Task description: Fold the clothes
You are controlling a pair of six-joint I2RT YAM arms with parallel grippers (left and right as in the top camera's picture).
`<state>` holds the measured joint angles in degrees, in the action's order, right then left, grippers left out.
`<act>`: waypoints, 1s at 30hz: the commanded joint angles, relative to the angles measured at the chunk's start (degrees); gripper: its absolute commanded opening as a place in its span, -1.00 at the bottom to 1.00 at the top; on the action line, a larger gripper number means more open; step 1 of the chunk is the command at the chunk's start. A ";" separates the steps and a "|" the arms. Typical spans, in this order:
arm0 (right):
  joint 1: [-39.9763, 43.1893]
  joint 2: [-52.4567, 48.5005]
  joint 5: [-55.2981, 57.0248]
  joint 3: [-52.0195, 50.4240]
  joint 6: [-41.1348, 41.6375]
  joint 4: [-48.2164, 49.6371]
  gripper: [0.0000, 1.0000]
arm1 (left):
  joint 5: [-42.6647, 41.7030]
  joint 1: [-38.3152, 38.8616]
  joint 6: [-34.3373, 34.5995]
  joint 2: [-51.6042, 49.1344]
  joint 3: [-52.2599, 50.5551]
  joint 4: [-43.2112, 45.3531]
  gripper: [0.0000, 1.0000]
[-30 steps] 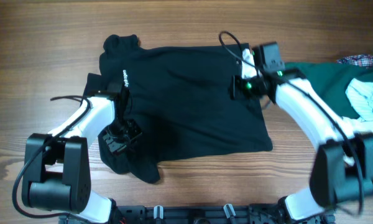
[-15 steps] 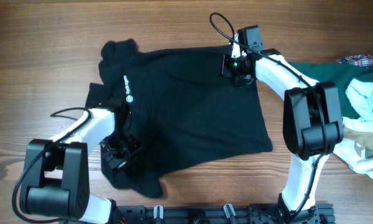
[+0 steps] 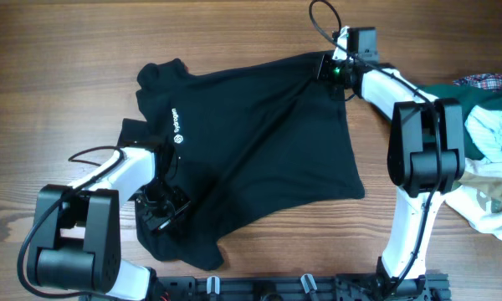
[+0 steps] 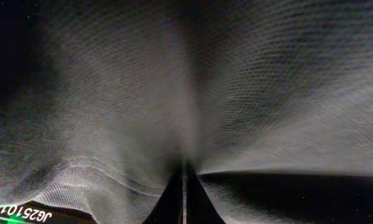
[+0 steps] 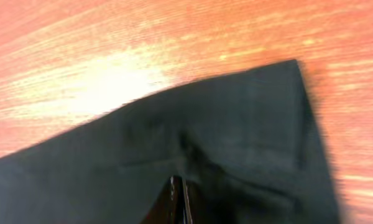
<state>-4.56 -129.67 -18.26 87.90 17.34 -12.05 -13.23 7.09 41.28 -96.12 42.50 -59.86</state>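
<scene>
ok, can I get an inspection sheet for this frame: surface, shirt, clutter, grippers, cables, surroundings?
Surface: wooden table, bare wood showing around the shirt.
Job's things: black polo shirt spread out but rumpled, white logo facing up.
Clutter: dark green garment, pale garment, plaid scrap and cream fabric heaped at the right edge.
Grippers: left gripper shut on shirt fabric at the near left; right gripper shut on the shirt near its far corner.
Cables: cable loop above the right wrist; thin cable along the left arm.
Surroundings: rig rail at the near edge; nothing else seen.
</scene>
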 commanded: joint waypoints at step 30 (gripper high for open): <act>-9.84 12.76 2.27 -16.22 -5.11 -35.71 -0.91 | 17.27 -2.32 -31.89 -21.00 26.03 44.65 -0.92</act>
<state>-14.35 -116.77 -20.64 74.74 10.39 -48.84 1.91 6.68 11.33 -114.02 68.38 -17.19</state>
